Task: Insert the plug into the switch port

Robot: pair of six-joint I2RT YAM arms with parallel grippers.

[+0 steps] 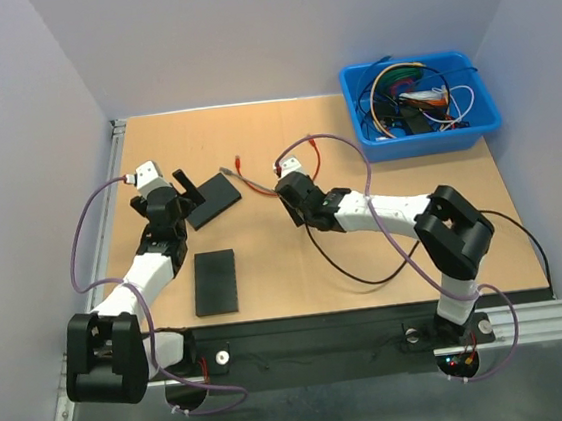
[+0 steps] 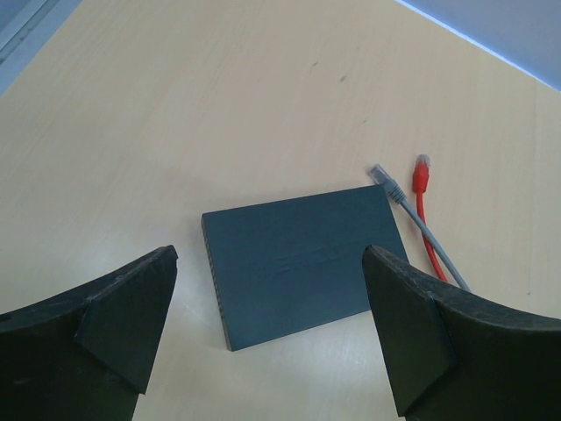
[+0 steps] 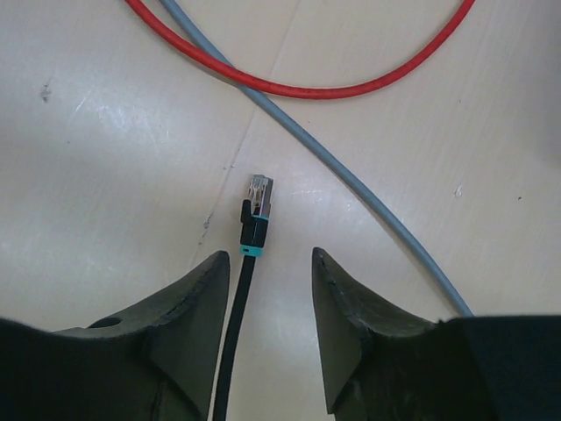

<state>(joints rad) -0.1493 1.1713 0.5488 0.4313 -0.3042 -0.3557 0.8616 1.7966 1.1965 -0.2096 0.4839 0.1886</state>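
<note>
Just beyond the right hand's (image 3: 270,259) wedge-shaped fingers (image 3: 188,316) lies a clear-tipped plug (image 3: 256,210).

Black plug (image 3: 257,206) lying flat, dark switch (image 2: 302,263) apart

1 overhead; 2 downward wrist close-ups; shared tabletop (image 1: 276,261)

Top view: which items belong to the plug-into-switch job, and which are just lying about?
Job:
- black cable's plug, just beyond the jaws of the right gripper
- dark switch, ahead of the left gripper

Lying about:
- red cable
- grey cable
- blue bin of wires
- second black slab
</note>
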